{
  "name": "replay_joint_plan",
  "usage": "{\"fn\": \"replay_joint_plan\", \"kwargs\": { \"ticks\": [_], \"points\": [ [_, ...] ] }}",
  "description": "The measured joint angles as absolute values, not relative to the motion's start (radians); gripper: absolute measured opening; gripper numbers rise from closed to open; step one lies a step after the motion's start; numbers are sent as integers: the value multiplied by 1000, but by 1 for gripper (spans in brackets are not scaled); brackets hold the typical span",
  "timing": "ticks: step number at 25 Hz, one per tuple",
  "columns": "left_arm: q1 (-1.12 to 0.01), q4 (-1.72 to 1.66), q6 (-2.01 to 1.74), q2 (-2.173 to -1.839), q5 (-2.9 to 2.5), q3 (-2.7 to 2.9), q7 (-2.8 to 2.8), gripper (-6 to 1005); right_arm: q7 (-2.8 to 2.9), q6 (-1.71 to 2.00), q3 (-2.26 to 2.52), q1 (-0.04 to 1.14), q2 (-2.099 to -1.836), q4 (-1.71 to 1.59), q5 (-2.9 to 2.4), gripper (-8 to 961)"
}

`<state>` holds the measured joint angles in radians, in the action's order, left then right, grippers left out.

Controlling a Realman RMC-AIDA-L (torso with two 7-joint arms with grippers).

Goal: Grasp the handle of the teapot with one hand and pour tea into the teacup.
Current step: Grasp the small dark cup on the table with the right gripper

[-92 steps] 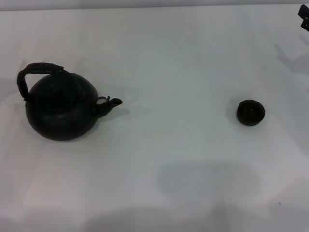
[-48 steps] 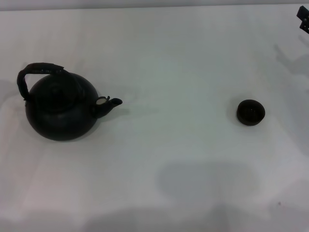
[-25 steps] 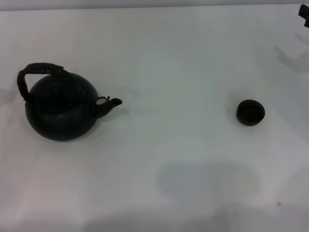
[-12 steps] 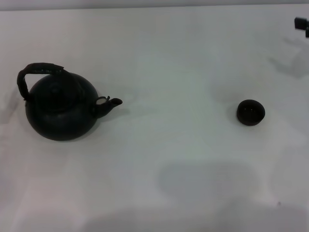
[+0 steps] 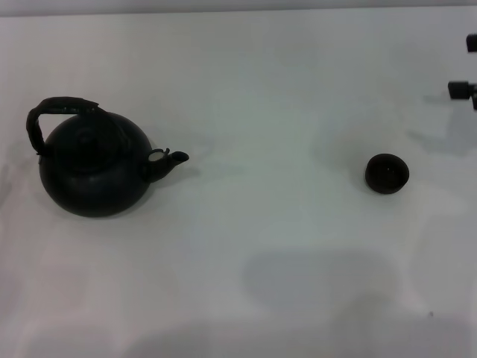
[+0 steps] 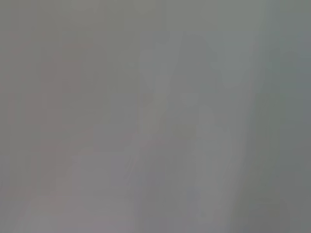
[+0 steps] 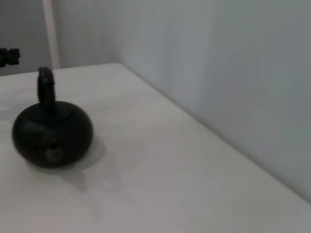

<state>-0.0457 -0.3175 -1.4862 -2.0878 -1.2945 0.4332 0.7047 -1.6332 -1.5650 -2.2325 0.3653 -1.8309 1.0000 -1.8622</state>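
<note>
Two task objects sat on the white table (image 5: 268, 89) in the head view. The teapot (image 5: 93, 168) stood upright toward the robot's left, its knobbed lid on and its short spout pointing toward the robot's right. The handle (image 5: 52, 110) arched over the top of the pot, free of any contact. The teacup (image 5: 387, 173) stood upright well apart from the teapot, toward the robot's right, with bare table between the two. At the far right edge of this view, small dark parts of the right gripper (image 5: 465, 88) poked into frame above the table, farther back than the teacup and touching neither object. Too little of it showed to tell how far its fingers were spread, and nothing was seen in its hold. The left gripper did not appear in this view.

The left wrist view showed only a plain grey blur, with no object or finger to make out.

The right wrist view looked across the table (image 7: 160, 160) at the teapot (image 7: 52, 131) from the spout side, the pot standing alone near a grey wall (image 7: 228, 73). The handle (image 7: 46, 92) rose upright over the lid, with nothing gripping it. A small dark part sat at the edge of this view beyond the pot; what it was could not be told.
</note>
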Motion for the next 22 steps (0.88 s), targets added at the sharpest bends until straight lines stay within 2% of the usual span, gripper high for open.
{"fn": "replay_joint_plan", "kwargs": {
  "ticks": [8,22],
  "points": [
    [-5,-310,-1513,-2089,-1295,434,702,800,-1610,-1616,-2228,358,-1846,1001,-1909,857],
    [-3,-293,-1523,-2089,-1301,439,690,800,-1613,-1620,-2232,350,-1871,993,-1959,857]
  ]
}}
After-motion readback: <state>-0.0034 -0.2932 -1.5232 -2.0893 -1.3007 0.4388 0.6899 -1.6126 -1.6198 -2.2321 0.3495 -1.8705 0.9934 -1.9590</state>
